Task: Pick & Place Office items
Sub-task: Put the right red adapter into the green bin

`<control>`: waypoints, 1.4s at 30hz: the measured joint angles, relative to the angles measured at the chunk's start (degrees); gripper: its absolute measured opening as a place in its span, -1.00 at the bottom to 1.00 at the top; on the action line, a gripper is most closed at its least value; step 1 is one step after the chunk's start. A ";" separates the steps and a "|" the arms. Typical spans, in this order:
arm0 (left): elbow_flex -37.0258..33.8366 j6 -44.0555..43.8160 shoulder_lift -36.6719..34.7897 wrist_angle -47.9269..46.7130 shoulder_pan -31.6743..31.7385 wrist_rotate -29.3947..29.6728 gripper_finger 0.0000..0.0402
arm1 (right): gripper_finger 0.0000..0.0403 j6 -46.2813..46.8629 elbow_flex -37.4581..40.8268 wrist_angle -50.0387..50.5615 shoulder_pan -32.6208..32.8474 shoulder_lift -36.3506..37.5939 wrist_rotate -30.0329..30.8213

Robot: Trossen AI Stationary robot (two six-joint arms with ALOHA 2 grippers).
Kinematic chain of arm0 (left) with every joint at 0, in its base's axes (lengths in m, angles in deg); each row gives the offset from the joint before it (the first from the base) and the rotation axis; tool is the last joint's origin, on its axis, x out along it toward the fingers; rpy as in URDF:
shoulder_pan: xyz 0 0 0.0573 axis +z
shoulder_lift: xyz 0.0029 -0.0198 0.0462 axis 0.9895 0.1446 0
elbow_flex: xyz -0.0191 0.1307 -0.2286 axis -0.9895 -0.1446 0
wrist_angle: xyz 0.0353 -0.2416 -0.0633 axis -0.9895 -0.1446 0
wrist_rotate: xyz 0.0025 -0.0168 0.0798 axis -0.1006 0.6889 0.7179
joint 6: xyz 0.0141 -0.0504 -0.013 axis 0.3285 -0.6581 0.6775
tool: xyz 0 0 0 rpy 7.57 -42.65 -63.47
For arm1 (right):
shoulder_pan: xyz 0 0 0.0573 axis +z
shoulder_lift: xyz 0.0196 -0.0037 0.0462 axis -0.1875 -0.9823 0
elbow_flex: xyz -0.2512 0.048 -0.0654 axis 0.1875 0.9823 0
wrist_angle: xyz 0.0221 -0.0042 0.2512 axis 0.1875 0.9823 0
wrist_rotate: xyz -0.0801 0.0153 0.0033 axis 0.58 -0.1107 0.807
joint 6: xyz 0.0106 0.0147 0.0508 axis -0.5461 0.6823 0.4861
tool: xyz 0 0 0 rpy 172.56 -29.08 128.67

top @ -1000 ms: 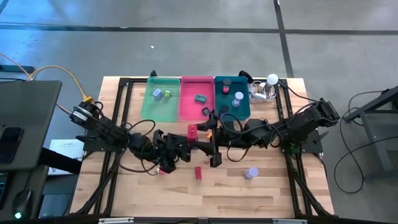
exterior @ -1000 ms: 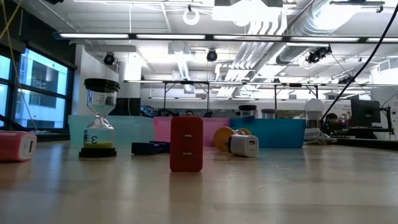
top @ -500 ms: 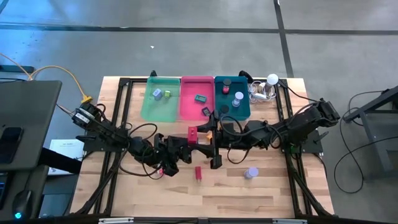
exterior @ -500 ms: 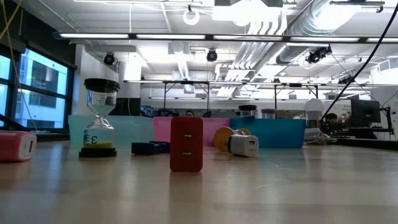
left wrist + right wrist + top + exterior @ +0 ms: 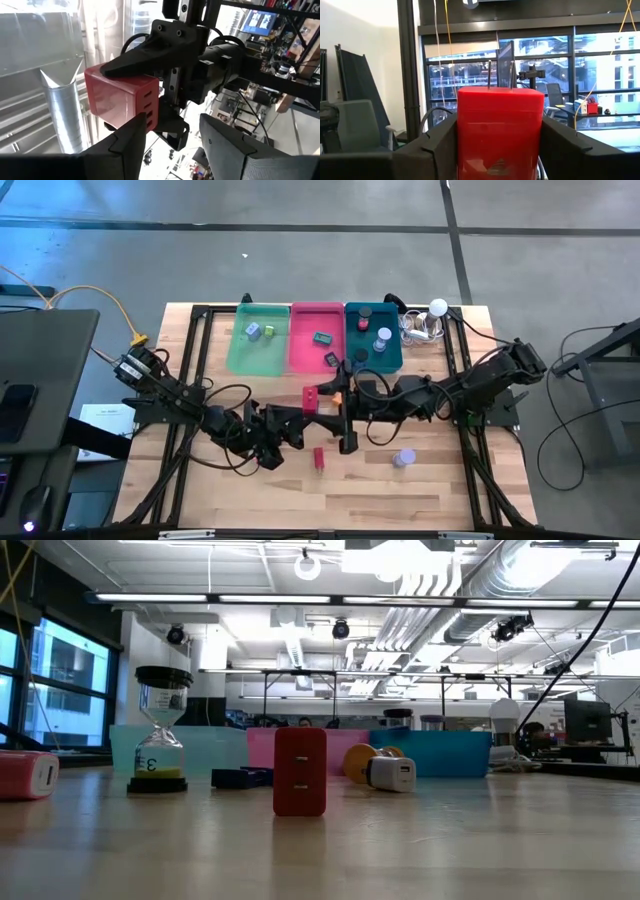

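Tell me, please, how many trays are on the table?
3: green tray, pink tray and teal tray, side by side along the table's far edge.

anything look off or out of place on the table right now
One thing: a white charger lies tipped on its side beside an orange disc, while the red block in front stands upright. The right end effector holds another red block above the table.
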 joint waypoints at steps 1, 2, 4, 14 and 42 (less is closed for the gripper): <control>0.02 -0.25 0.00 0.00 0.00 0.05 -0.12 | 0.07 0.03 0.00 0.04 0.09 0.00 0.02; 0.22 -0.89 0.00 0.00 0.06 0.17 -0.12 | 0.04 0.03 0.00 0.05 0.22 0.00 0.05; 1.02 -1.49 0.00 0.00 0.33 0.36 -0.12 | -0.01 -0.14 0.00 -0.33 0.25 0.00 0.06; 1.70 -1.03 0.00 0.02 -0.07 6.21 -0.12 | 0.08 -0.13 0.00 0.40 0.35 0.02 0.04; 1.84 -0.03 -0.13 0.07 0.36 -6.80 -0.12 | 0.01 -9.32 0.00 -0.39 5.80 0.02 15.96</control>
